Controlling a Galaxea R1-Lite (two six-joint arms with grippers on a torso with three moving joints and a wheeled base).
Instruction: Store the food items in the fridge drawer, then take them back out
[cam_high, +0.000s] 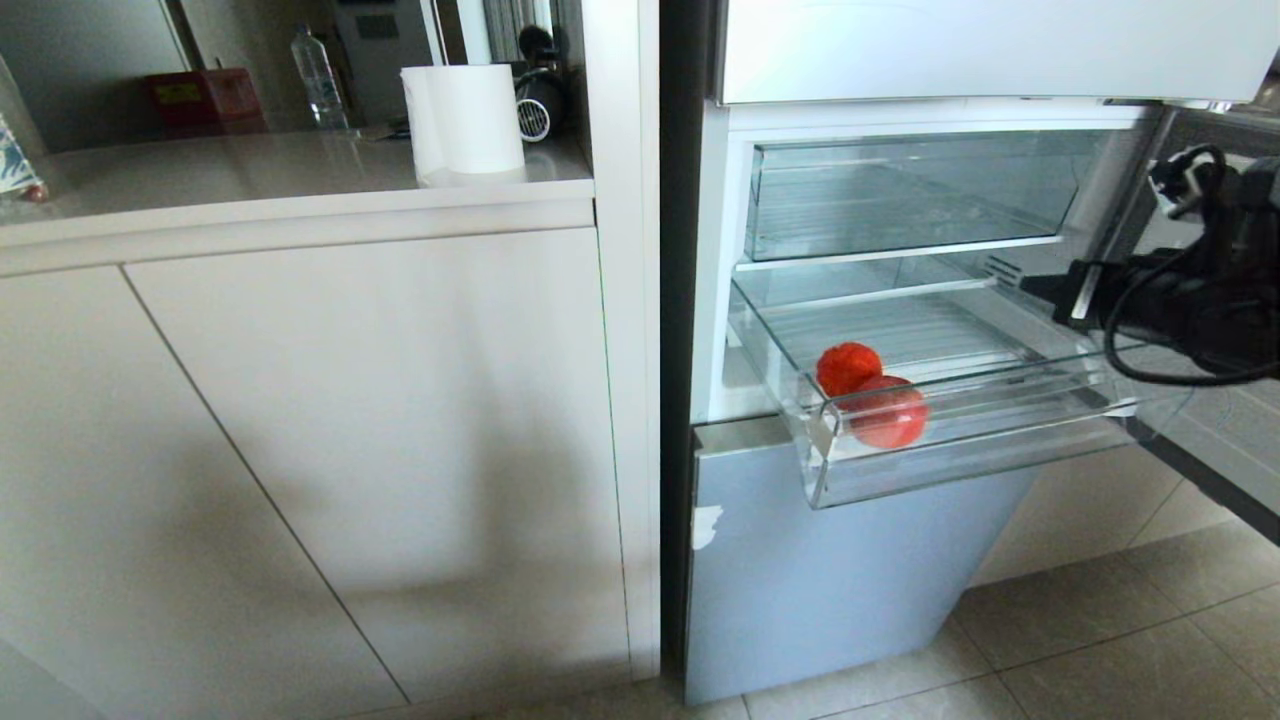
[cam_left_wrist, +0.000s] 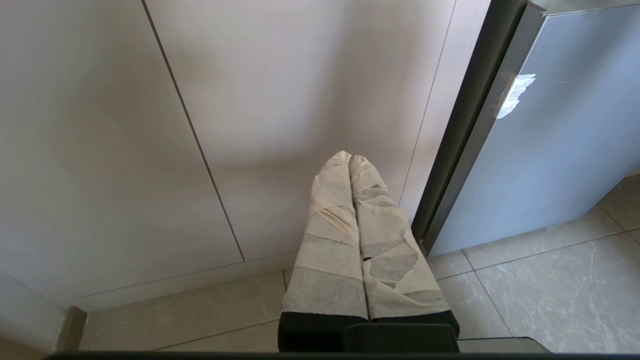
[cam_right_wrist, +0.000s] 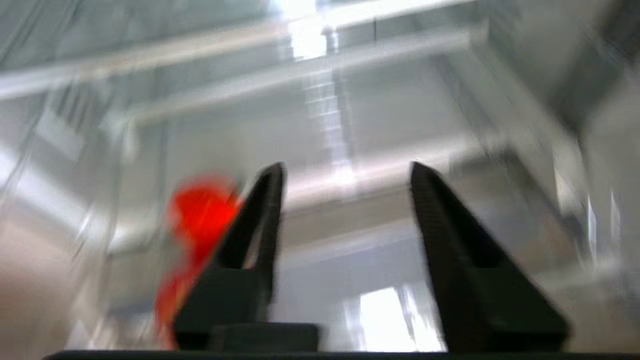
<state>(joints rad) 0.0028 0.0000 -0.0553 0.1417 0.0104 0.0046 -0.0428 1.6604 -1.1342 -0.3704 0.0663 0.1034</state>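
Right claw, fingers apart and empty, at right frame edge; food items sit stored in fridge drawer, removal remains.

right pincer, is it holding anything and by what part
Nothing is held: the right pincer stands open and empty beside the two red food items lying in the fridge drawer.

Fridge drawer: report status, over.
Right end effector open, empty, beside the fridge drawer. Left end effector shut, parked low. Two food items in drawer, front left. Nothing blocking.
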